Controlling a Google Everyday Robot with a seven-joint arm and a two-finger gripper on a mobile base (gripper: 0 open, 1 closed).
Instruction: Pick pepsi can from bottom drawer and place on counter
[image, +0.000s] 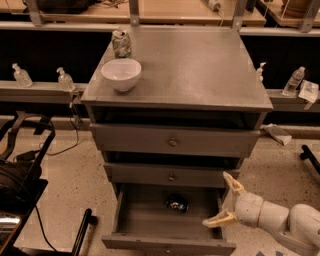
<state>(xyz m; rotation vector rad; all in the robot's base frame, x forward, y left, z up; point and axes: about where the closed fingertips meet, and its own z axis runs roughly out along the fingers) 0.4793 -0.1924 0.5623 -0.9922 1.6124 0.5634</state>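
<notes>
The pepsi can, small and dark blue, lies on its side inside the open bottom drawer, towards the back middle. My gripper is open at the drawer's right side, its pale fingers spread, to the right of the can and apart from it. The white arm runs off to the lower right. The counter is the grey metal top of the cabinet above the two shut knobbed drawers.
A white bowl and a pale green-white can stand on the counter's left side. Small bottles stand on a ledge to the left and another to the right. A black cart frame is at the lower left.
</notes>
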